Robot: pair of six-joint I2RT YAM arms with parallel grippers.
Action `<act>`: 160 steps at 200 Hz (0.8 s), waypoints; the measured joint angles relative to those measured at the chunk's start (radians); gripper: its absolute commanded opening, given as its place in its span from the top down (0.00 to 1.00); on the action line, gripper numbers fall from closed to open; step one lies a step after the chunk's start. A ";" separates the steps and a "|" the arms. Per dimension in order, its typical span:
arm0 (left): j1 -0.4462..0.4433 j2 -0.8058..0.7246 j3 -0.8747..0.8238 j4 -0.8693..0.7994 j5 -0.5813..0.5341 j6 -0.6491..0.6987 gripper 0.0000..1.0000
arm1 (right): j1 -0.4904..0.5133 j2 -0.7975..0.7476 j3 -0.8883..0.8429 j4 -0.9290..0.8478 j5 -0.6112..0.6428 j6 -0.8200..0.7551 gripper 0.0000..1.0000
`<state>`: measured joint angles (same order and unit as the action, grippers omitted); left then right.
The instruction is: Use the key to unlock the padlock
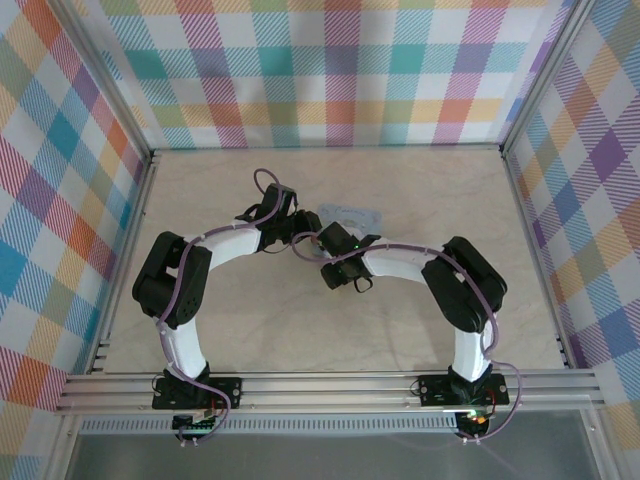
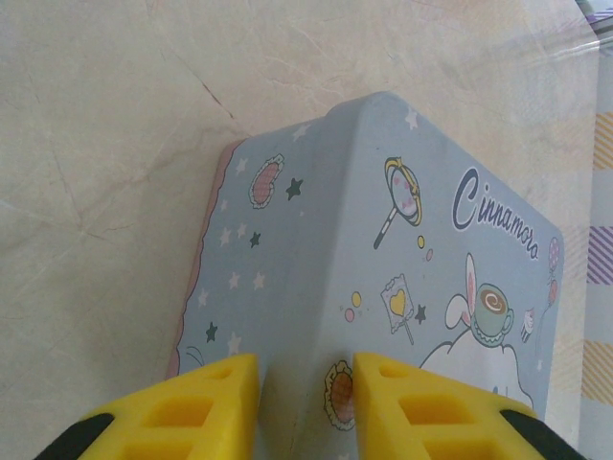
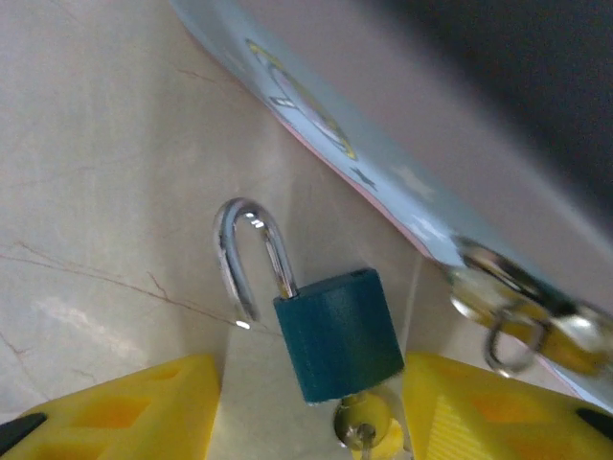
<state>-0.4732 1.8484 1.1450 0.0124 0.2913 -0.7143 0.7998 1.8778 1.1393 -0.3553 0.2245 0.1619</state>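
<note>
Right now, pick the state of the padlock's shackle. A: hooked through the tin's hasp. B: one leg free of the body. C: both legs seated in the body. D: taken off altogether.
B: on the padlock, the shackle has one leg in the blue body while the other ends free beside it, clear of the hasp on the tin.

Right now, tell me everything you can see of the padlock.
The padlock is a small teal-blue block, metal by its look, with a shiny silver shackle. The shackle is open: one leg sits in the body and the free end hangs clear beside it. A key pokes from its underside. It seems to lie on the pale marbled table, between the right gripper's yellow fingers, just below the tin. Whether a finger touches it, I cannot tell.
</note>
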 measured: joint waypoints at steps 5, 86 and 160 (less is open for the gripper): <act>0.000 0.000 0.000 0.000 0.000 0.000 0.68 | 0.000 0.000 0.002 0.000 0.002 -0.003 0.46; 0.000 -0.005 -0.001 -0.011 0.000 0.000 0.66 | 0.000 0.012 0.016 -0.003 -0.039 -0.041 0.66; 0.000 -0.025 -0.011 -0.039 -0.001 0.000 0.64 | 0.040 -0.024 -0.040 0.055 -0.035 -0.046 0.73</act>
<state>-0.4732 1.8233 1.1336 -0.0269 0.2901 -0.7143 0.8394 1.8542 1.0992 -0.3000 0.1894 0.1162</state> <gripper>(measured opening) 0.353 0.275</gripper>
